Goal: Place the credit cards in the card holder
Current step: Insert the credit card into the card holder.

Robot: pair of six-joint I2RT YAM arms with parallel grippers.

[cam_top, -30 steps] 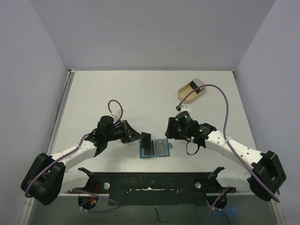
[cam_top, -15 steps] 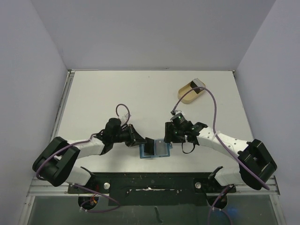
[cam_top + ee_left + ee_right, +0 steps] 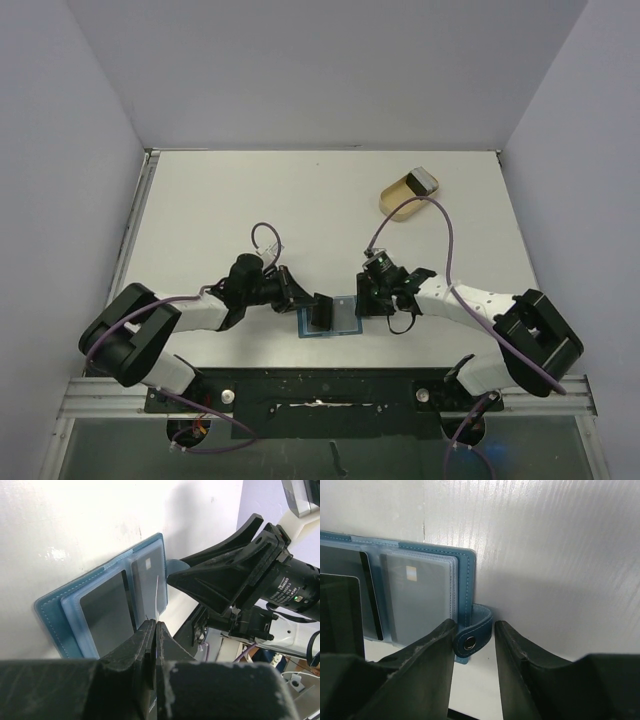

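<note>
Left end effector (image 3: 154,626) is clenched on a credit card (image 3: 157,597). From the left wrist I see that card edge-on, a thin pale line rising from the fingertips, its far end over the card holder (image 3: 50,611) near the fold. From above it reads as a small dark rectangle standing over the holder's left half.

The card holder lies spread open on the white worktop (image 3: 250,200) between the two arms, close to the near edge. It is blue and soft, with a stitched border and two clear pockets. One pocket holds a grey card (image 3: 415,600) bearing a small pale square; the other holds a dark card (image 3: 107,611) with a glossy face.

At the holder's right edge a little closing tab (image 3: 479,617) with a metal snap curls outward. The right end effector (image 3: 472,630) has its fingers on either side of that tab, close against it. They do not pinch it yet.

Well away, at the far right of the worktop, sits a tan oval dish (image 3: 393,203) with a silvery card (image 3: 420,181) propped at its rim.
</note>
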